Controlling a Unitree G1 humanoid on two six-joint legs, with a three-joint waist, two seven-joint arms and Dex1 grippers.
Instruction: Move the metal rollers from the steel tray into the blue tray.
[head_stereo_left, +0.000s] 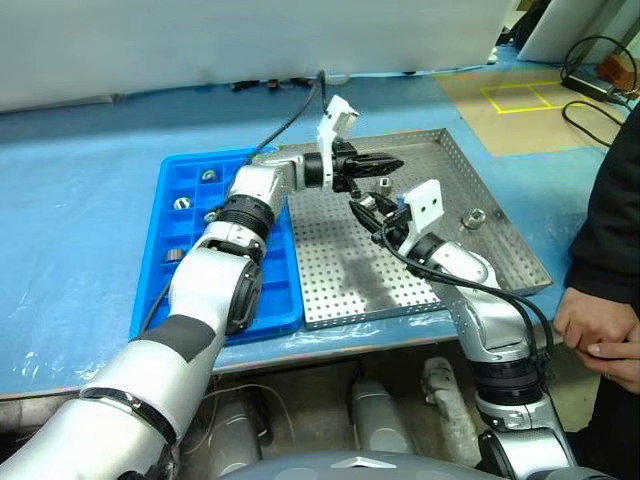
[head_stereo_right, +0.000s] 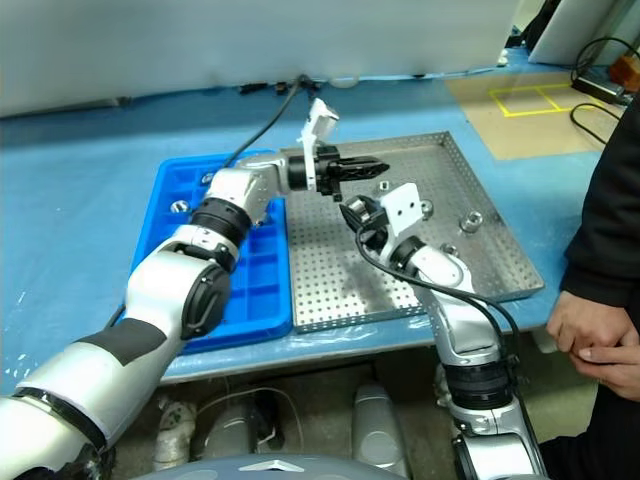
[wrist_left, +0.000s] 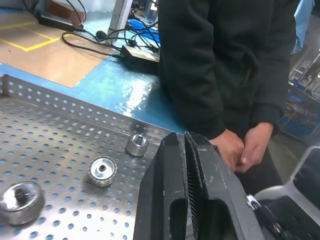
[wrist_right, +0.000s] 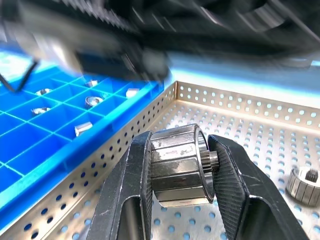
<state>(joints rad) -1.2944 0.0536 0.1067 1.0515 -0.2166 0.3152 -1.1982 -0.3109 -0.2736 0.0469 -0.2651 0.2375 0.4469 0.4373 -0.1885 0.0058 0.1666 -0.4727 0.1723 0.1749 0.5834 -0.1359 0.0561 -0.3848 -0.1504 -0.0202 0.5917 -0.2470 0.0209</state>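
My right gripper (head_stereo_left: 358, 208) is shut on one of the metal rollers (wrist_right: 177, 172), a ribbed silver cylinder held between its two fingers (wrist_right: 134, 172) just above the steel tray (head_stereo_left: 340, 285), near that tray's left rim. My left gripper (head_stereo_left: 395, 162) is shut with nothing in it and hangs level over the steel tray's far part, just above the right gripper. Other metal rollers (head_stereo_left: 473, 217) (wrist_left: 102, 171) lie on the perforated floor. The blue tray (head_stereo_left: 160, 270) sits left of the steel tray, with rollers (head_stereo_left: 182, 203) in some of its compartments.
A person in a dark sleeve stands at the table's right edge, hands (head_stereo_left: 600, 335) clasped close to the steel tray's near right corner. Black cables (head_stereo_left: 585, 85) lie at the far right. Blue sheeting (head_stereo_left: 80, 200) covers the table.
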